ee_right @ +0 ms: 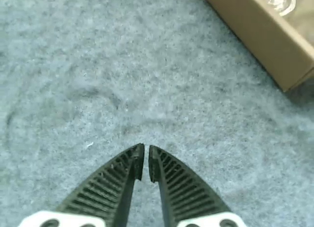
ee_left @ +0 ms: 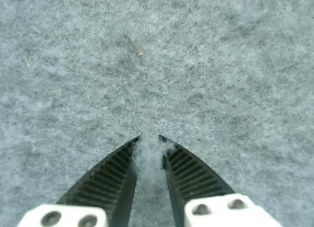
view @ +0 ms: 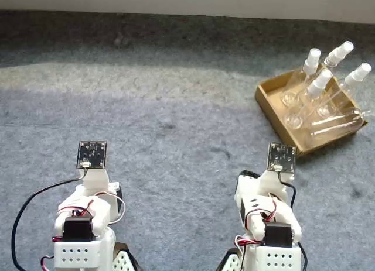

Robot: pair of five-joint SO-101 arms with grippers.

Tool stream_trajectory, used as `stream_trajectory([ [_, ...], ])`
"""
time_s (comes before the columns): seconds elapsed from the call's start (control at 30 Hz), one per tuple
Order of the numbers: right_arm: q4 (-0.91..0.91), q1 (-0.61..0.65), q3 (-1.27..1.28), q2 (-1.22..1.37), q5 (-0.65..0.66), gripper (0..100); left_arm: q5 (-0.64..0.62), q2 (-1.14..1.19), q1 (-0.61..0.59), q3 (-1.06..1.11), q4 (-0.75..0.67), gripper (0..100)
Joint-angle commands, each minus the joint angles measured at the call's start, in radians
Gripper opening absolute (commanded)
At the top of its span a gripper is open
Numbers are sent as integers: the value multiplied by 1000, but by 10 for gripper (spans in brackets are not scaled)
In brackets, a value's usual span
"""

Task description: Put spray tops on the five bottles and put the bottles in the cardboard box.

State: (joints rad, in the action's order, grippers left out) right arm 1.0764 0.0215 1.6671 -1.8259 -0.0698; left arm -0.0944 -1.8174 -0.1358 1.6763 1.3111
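The cardboard box sits at the right of the grey carpet. Inside it are several clear bottles with white spray tops: some lean with their tops past the far rim, such as one bottle and another, and one bottle lies flat along the near right side. My left gripper hovers over bare carpet, shut to a narrow slit and holding nothing. My right gripper is shut and empty, with the box's side wall a short way ahead of it.
Both arms sit folded at the near edge, the left arm and the right arm. Grey carpet covers the whole surface. A pale wall edge runs along the far side.
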Motion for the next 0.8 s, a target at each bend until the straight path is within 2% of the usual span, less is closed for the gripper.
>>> stream_trajectory([
  [0.0,-12,8,62,-13,-6,6,8,-5,-12,18,8,5],
  [0.13,-8,10,114,-12,-6,6,8,-5,-12,18,8,5],
  [0.4,170,91,134,-12,-6,6,8,-5,-12,18,6,5],
  [0.77,174,91,136,-12,-6,5,8,-5,-12,18,8,5],
])
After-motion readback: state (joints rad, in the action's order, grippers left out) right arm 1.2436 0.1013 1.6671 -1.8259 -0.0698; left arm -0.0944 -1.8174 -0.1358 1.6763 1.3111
